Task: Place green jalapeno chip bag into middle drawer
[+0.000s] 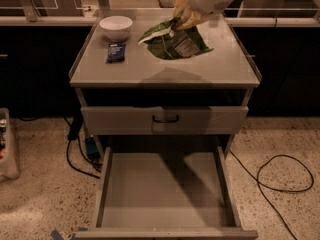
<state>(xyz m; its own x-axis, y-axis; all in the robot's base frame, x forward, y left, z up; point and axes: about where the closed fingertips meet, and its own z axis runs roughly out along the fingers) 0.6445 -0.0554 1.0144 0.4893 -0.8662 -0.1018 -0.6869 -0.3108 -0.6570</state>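
Holding: green jalapeno chip bag, pinched at its top by the closed hand above the table's far edge, lifted clear for carrying to the open middle drawer.

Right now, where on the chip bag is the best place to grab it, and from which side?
By its upper edge, from above. The chip bag hangs crumpled and tilted over the cabinet top, so that edge is the narrow part facing up. The gripper is shut on it there, which looks a sound hold for lowering it into the open drawer.
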